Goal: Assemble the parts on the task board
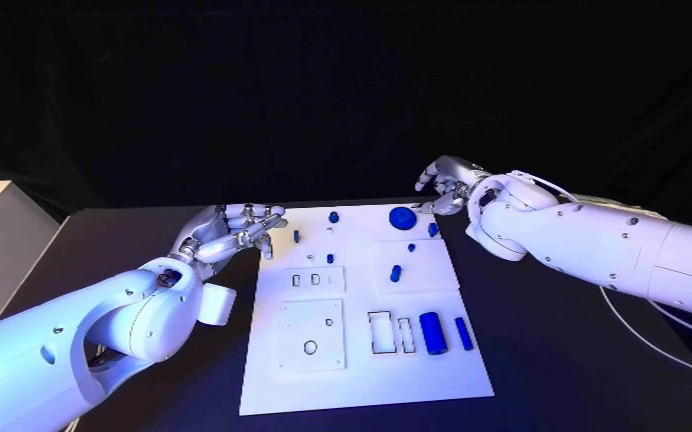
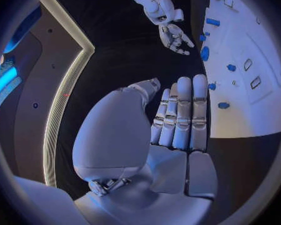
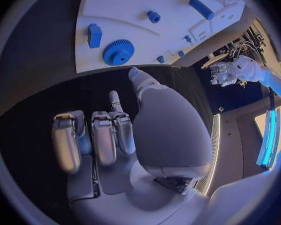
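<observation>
Meanwhile both hands hold nothing — left hand (image 1: 227, 235) with fingers loosely curled, right hand (image 1: 446, 181) spread — flanking the task board (image 1: 361, 372), whose one gear (image 1: 402, 218) lies nearest the right hand.

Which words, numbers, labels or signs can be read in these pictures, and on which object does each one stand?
None: no word, number, brand or sign can be read.
The task board shows cut-out slots and blue parts, but no printed text.
The left hand and the right hand show no legible marking.
</observation>
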`<act>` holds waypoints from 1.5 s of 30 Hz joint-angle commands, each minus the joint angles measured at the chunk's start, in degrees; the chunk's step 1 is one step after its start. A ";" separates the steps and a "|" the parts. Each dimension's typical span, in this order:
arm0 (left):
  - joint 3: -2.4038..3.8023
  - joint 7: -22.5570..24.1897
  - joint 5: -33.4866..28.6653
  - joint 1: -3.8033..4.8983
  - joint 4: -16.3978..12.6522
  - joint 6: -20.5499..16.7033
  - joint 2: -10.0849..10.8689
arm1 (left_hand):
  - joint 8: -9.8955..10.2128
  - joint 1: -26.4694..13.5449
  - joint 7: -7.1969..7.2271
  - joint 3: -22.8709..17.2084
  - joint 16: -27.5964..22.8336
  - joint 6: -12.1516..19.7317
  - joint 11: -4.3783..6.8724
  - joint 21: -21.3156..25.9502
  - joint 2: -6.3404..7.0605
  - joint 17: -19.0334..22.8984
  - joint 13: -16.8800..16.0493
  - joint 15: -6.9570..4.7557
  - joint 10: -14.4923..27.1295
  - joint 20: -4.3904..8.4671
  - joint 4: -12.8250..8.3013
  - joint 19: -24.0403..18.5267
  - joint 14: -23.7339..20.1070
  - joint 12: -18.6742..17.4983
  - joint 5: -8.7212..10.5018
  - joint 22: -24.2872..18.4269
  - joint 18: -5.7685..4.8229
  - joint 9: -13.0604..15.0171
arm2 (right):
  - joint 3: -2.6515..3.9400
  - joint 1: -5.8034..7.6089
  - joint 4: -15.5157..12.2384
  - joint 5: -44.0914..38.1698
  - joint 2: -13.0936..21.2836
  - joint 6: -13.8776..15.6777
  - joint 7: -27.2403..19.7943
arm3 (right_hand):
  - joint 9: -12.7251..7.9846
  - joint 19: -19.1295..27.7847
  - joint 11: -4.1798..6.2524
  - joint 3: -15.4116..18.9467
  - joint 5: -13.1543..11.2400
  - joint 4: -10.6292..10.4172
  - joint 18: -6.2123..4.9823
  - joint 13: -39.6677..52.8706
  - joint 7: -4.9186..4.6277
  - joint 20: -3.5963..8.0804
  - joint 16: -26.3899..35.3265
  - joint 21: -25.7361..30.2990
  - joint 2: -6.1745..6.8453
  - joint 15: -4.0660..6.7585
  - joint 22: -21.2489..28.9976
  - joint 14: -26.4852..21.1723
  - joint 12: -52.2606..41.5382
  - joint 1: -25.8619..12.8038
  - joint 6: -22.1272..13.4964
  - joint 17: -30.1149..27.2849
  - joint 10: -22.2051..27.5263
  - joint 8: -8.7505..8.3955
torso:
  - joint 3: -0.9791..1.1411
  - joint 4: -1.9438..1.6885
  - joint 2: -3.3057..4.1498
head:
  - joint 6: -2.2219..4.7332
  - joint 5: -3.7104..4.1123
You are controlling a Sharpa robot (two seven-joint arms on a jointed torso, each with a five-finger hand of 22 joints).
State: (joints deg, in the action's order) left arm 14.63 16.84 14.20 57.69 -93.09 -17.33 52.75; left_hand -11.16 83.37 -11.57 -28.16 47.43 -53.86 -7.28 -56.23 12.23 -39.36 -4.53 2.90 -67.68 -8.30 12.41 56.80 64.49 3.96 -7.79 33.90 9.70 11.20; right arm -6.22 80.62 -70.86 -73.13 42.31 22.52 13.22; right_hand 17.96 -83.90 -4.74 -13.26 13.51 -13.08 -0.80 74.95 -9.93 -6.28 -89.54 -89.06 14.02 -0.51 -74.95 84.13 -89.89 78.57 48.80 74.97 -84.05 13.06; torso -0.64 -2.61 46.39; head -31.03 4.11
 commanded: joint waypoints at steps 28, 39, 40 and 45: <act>0.06 -0.04 0.74 -0.07 -0.85 1.22 0.28 | 0.30 -0.11 0.10 -0.21 0.29 0.40 0.03 -0.46 -0.21 -0.10 -0.07 -0.06 0.35 0.06 -0.05 -0.42 -0.33 -0.02 0.20 0.18 0.84 0.07 | -0.38 -1.66 3.37 -0.99 -5.32 -3.36 6.93 | -0.05 -6.10 -0.76 2.31 1.89 -1.99 0.80 15.05 -0.29 -0.72 -0.46 -0.94 -1.74 -0.69 -15.05 5.87 -0.11 3.40 -0.73 15.03 -5.95 1.14 | -0.05 -0.36 0.94 | -1.71 0.22; 0.06 -0.12 0.76 -0.06 -0.84 1.11 0.40 | 0.38 -0.16 0.07 -0.26 0.34 0.56 -0.02 -0.57 -0.16 -0.09 -0.05 -0.05 0.52 0.04 -0.10 -0.49 -0.35 -0.09 0.19 0.24 0.84 0.07 | -0.39 -1.73 3.36 -1.30 -5.33 -3.17 7.00 | 0.23 -6.10 -0.27 -0.14 4.45 -2.19 0.80 15.05 0.25 -0.45 -0.46 -0.94 -2.80 -0.32 -15.05 5.87 -0.11 5.02 1.57 15.03 -5.95 2.54 | -0.10 -0.37 0.85 | -1.88 0.24; 0.06 -0.13 0.76 -0.06 -0.84 1.11 0.41 | 0.38 -0.16 0.07 -0.26 0.34 0.56 -0.02 -0.57 -0.16 -0.09 -0.05 -0.05 0.52 0.04 -0.10 -0.49 -0.35 -0.09 0.19 0.24 0.84 0.07 | -0.39 -1.73 3.26 -1.30 -5.29 -3.16 6.96 | 0.28 -6.10 -0.18 -0.50 4.60 -2.19 0.80 15.05 0.35 -0.40 -0.46 -0.94 -2.85 -0.25 -15.05 5.87 -0.11 5.11 1.95 15.03 -5.95 2.71 | -0.10 -0.35 0.84 | -1.91 0.22; 0.06 -0.18 0.76 -0.06 -0.81 1.11 0.46 | 0.38 -0.16 0.07 -0.26 0.34 0.56 -0.02 -0.57 -0.16 -0.09 -0.05 -0.05 0.52 0.04 -0.10 -0.49 -0.35 -0.09 0.19 0.24 0.84 0.07 | -0.39 -1.73 2.80 -1.50 -5.07 -3.04 6.78 | 0.52 -6.10 0.46 -2.93 4.81 -1.92 0.80 15.05 1.05 0.06 -0.46 -0.94 -2.96 0.30 -15.05 5.87 -0.11 5.74 3.73 15.03 -5.95 3.30 | -0.07 -0.32 0.83 | -1.92 0.20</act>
State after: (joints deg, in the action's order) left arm 14.65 16.54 14.74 57.64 -93.77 -17.09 53.25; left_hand -11.16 83.36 -11.36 -28.15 47.43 -53.65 -7.28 -56.50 12.23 -39.39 -4.52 2.90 -67.68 -8.30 12.41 56.81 64.49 3.96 -7.80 34.10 9.71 11.21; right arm -6.56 78.98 -67.91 -73.71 37.18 19.92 19.90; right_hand 18.27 -83.89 -4.56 -15.93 17.94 -15.02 -0.81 74.92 -8.97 -6.69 -89.76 -89.88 11.24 -0.61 -74.91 83.82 -89.88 83.51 52.23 74.94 -84.11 16.00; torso -0.72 -2.96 47.22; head -32.95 4.33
